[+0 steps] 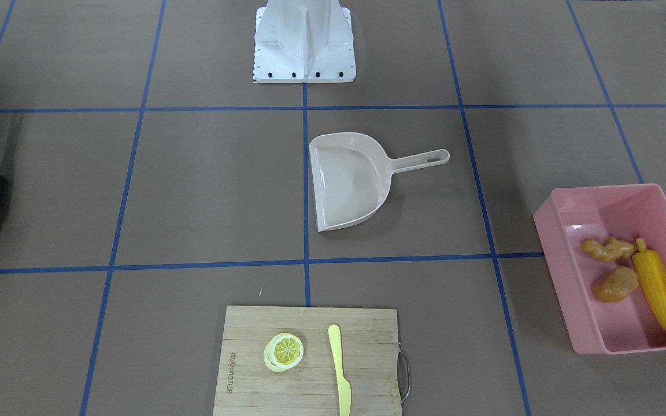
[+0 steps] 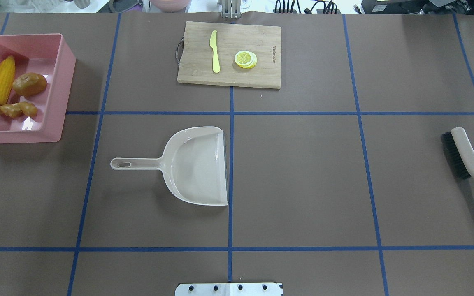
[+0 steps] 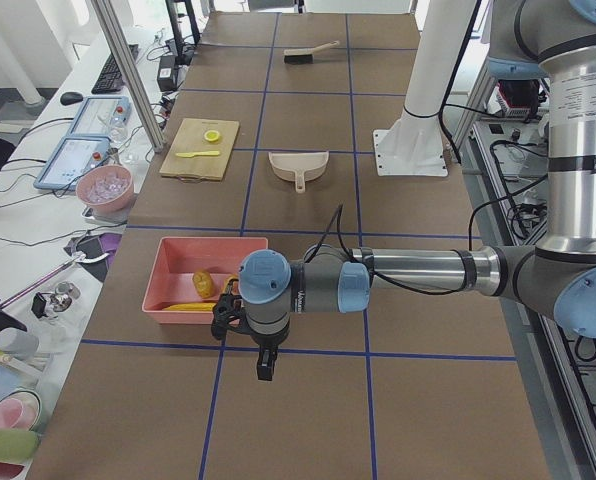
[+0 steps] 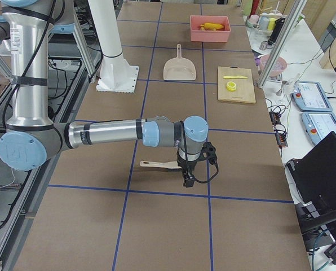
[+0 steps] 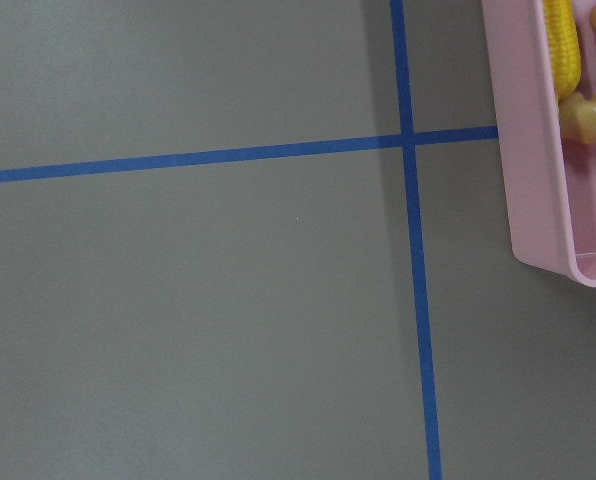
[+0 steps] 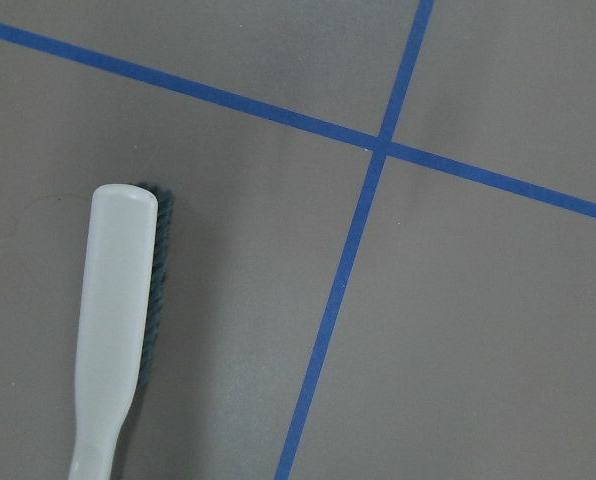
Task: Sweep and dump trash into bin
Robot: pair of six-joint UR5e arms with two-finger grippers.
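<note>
Corn (image 2: pixel 1 84), potato (image 2: pixel 30 84) and ginger (image 2: pixel 17 109) are contained in the bin (image 2: pixel 65 78).
The bin (pink) is set at the table's (image 2: pixel 303 185) left end; the dustpan (image 2: pixel 198 164) is laid mid-table and the brush (image 2: pixel 463 154) near the right end. The left gripper (image 3: pixel 265 368) is held near the bin, the right gripper (image 4: pixel 188 179) just beside the brush; how far either is parted cannot be told.
</note>
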